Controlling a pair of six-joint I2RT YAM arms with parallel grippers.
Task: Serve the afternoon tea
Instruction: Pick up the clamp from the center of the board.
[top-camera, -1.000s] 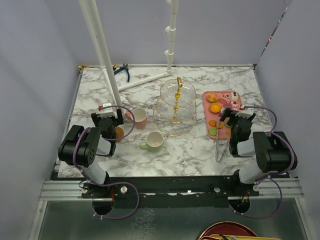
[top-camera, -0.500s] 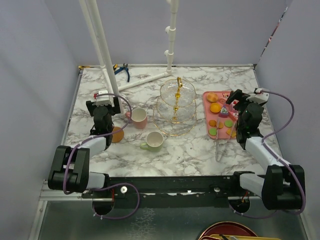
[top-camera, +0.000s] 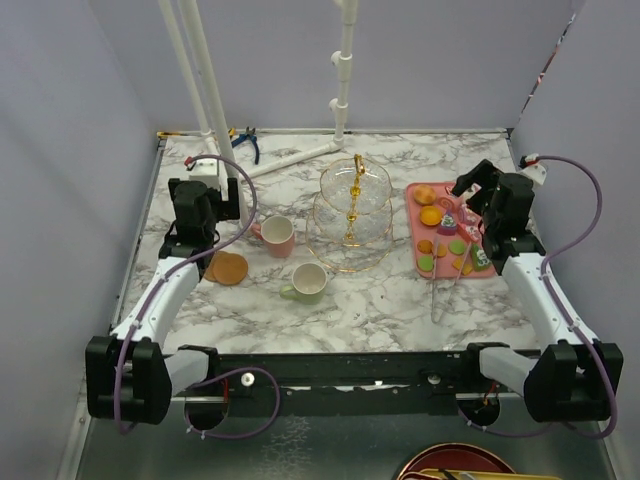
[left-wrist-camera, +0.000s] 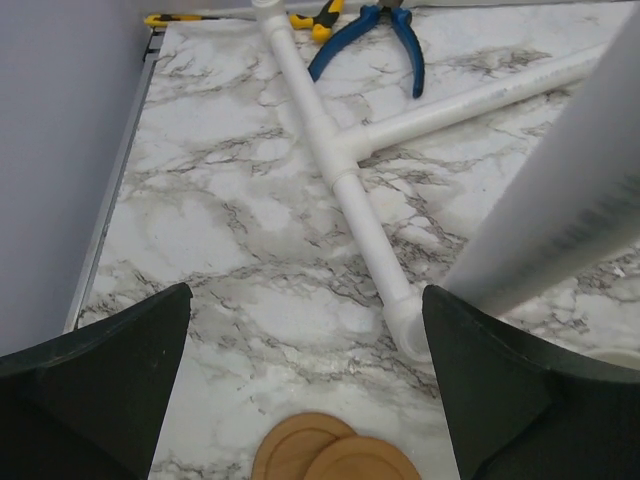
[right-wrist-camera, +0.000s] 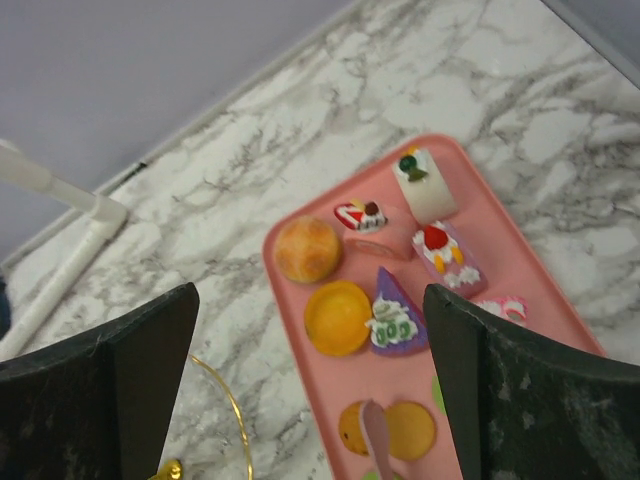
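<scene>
Arms differ most from a second ago: both were low over the table and have now risen well above it. Left gripper (left-wrist-camera: 305, 300) has risen off the two round brown wooden coasters (top-camera: 228, 267), which now lie fully uncovered and overlapping, just near-left of the pink ceramic mug (top-camera: 278, 236); its jaws stand wide apart and hold nothing. Right gripper (right-wrist-camera: 310, 295) has risen at the far right and hangs over the far end of the flat pink rectangular tray (top-camera: 411, 225), jaws spread just as wide, also empty. Small colourful cakes and macarons (right-wrist-camera: 370, 300) sit on that tray as before. The pale-green mug (top-camera: 308, 283) and the clear glass three-tier stand with gold stem (top-camera: 352, 215) have not moved; the stand's tiers are bare. Metal tongs (top-camera: 438, 295) lie near the tray's near edge. The white marble-patterned table (top-camera: 380, 310) carries a white plastic pipe frame (top-camera: 210, 110) at its far left, with blue-handled pliers (left-wrist-camera: 390, 40) beside it. Plain lilac walls (top-camera: 60, 150) close in three sides
</scene>
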